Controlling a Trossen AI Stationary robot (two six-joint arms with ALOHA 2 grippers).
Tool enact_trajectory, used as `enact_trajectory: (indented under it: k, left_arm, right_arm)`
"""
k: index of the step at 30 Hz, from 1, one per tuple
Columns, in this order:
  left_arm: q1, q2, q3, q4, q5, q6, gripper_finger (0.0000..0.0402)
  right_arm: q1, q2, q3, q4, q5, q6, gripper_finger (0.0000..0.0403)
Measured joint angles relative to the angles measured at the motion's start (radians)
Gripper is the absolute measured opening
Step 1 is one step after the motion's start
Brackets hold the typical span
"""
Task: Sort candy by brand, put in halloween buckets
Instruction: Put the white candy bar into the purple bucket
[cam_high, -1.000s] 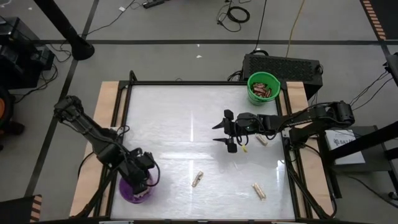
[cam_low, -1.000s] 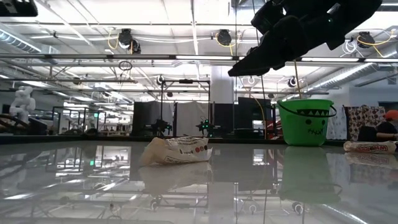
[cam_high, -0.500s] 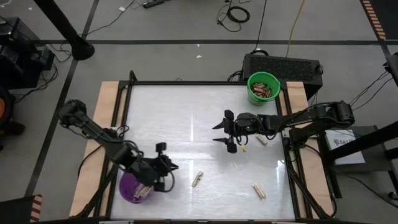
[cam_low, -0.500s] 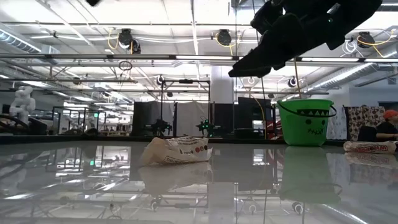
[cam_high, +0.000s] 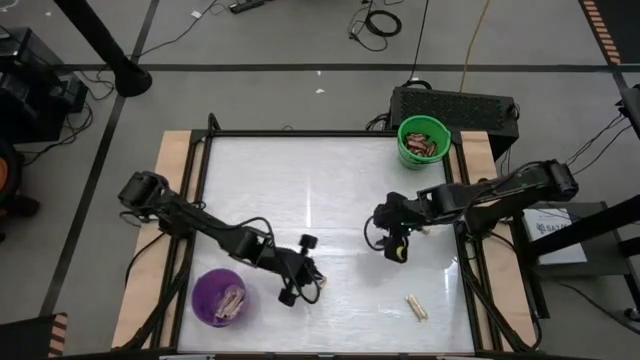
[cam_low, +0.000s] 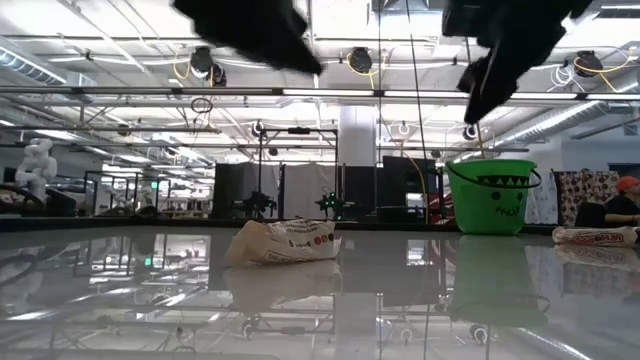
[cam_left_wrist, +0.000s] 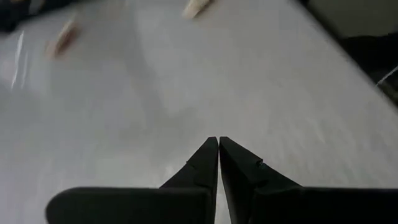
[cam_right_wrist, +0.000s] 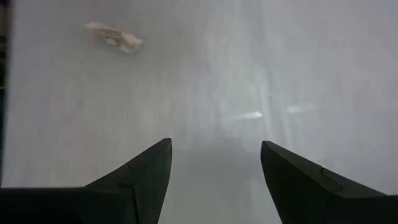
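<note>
The left tool (cam_high: 298, 285), fingers pressed together and empty, hovers near the counter's (cam_high: 300, 190) front edge, right of the purple bucket (cam_high: 217, 297). The right tool (cam_high: 392, 238), spread and empty, hangs near the right edge, the green bucket (cam_high: 423, 140) at the far right corner. Risk: a clenched tool descending onto the tan candy (cam_high: 416, 306) near the front right corner would push it away instead of gripping it.

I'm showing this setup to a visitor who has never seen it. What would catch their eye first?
Probably the two bright pails: the green bucket at the table's far right corner and the purple bucket at the near left, both holding candy. Next, the left gripper, shut, above the table's near middle, and the right gripper, open, toward the right.
</note>
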Motion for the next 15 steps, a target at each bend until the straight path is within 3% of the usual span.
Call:
enact_trajectory:
  k: [2,8,15]
  left_arm:
    - [0.021,0.020,0.000,0.086,0.061,0.068,0.0025]
    - [0.062,0.034,0.005,0.153,0.136,0.169,0.0031]
    - [0.099,0.034,0.013,0.163,0.164,0.159,0.0128]
  right_arm:
    - [0.028,0.002,0.031,-0.082,0.045,0.075,0.0238]
    - [0.130,0.003,0.038,-0.188,0.042,0.380,0.0238]
    - [0.252,0.004,0.024,-0.264,0.045,0.622,0.0238]
